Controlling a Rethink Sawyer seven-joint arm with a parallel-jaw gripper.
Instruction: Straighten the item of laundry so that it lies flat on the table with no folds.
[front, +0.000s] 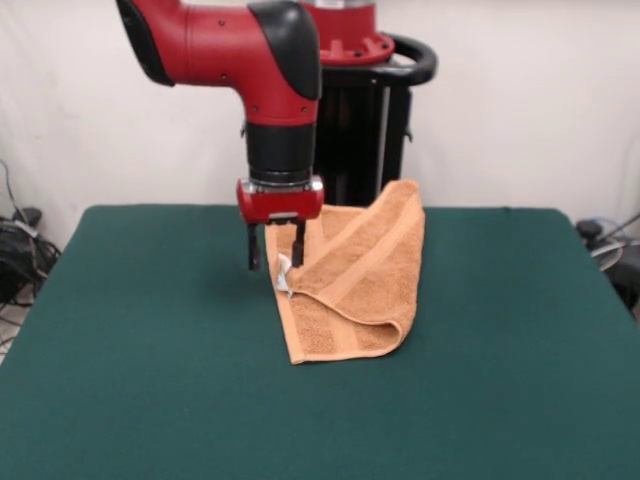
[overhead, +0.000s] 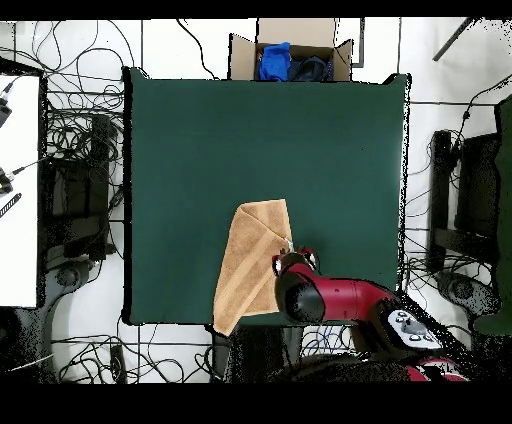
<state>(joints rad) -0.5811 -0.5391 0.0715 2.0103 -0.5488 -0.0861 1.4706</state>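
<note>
The towel (front: 355, 280) lies folded over itself on the green worktop (front: 140, 380), near the edge where the robot stands, with one part overlapping the other. The hand (front: 276, 250) is at the towel's edge beside the small white tag (front: 284, 275), its two fingers (front: 254, 248) apart and holding nothing.

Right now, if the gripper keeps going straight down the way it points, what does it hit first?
Most likely the towel: the gripper points straight down at its edge by the white tag. Depth is unclear, so one jaw might meet the table instead.
</note>
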